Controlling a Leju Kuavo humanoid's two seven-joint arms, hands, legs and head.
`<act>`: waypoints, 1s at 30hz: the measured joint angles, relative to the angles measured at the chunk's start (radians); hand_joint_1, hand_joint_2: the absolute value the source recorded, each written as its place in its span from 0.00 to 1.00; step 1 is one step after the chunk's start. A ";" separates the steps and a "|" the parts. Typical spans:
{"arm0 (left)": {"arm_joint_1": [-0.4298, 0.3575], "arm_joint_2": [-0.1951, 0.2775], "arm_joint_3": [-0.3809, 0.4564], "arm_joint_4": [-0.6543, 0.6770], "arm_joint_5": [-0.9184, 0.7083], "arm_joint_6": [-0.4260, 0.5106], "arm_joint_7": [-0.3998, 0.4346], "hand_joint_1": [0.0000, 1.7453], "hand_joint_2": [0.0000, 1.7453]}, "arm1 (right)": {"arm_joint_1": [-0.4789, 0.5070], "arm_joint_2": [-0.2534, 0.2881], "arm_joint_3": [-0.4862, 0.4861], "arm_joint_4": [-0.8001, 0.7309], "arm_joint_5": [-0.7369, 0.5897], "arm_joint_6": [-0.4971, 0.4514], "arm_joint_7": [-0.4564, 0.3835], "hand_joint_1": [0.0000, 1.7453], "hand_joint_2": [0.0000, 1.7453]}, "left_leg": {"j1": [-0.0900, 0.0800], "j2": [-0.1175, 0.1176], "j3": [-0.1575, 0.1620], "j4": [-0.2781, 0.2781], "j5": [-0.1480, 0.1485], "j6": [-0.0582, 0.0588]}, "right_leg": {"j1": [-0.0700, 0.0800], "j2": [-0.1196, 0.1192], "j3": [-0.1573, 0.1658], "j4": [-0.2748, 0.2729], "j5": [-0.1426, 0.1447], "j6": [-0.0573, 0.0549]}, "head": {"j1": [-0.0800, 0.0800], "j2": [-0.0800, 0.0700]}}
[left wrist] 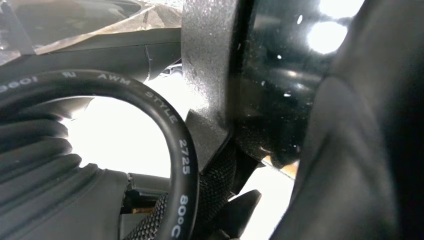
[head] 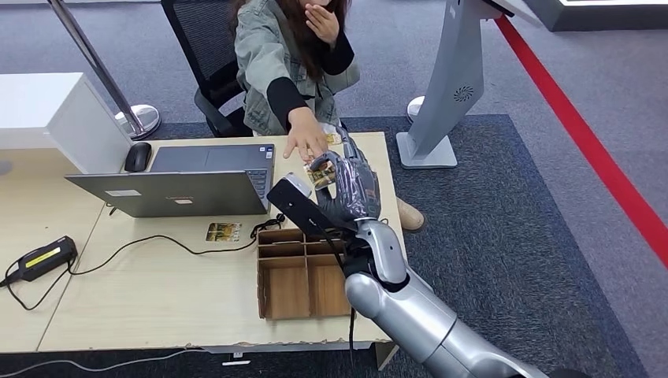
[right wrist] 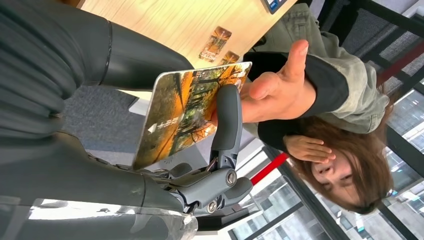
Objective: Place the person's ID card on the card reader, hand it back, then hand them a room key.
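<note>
- my right hand is raised over the counter's far edge, fingers closed on a card (orange, tree-printed).
- the person's hand reaches in, fingertips at the card's far end.
- another card lies by the laptop.
- left hand: cannot tell.

The right hand is covering part of the card in the head view, and a dark finger is crossing its printed face in the right wrist view, where the small print is too blurred to read. The person's hand is hiding the card's far corner.
</note>
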 joint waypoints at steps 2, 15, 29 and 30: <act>0.000 0.000 0.000 0.000 0.000 0.000 0.000 0.00 0.00 | -0.001 0.001 0.000 0.002 0.000 0.000 0.000 1.00 1.00 | 0.000 0.000 0.000 0.000 0.000 0.000 | 0.000 0.000 0.000 0.000 0.000 0.000 | 0.000 0.000; 0.012 0.006 0.002 0.001 0.065 0.002 0.009 0.00 0.00 | 0.096 -0.067 -0.005 -0.173 -0.106 0.138 -0.034 0.00 0.00 | 0.000 0.000 0.001 0.001 -0.001 0.001 | -0.001 0.000 0.000 -0.001 -0.001 0.001 | 0.000 0.000; 0.019 0.017 0.009 0.002 0.101 -0.001 0.009 0.00 0.00 | 0.295 -0.281 -0.056 -0.733 -0.157 0.269 0.109 0.00 0.00 | 0.000 0.005 0.001 0.000 -0.002 0.002 | -0.001 0.004 0.001 -0.001 0.000 0.002 | 0.000 0.000; 0.020 0.018 0.009 0.002 0.102 -0.001 0.009 0.00 0.00 | 0.300 -0.289 -0.057 -0.749 -0.159 0.274 0.109 0.00 0.00 | 0.000 0.005 0.001 0.000 -0.002 0.002 | -0.001 0.004 0.001 -0.001 0.000 0.002 | 0.000 0.000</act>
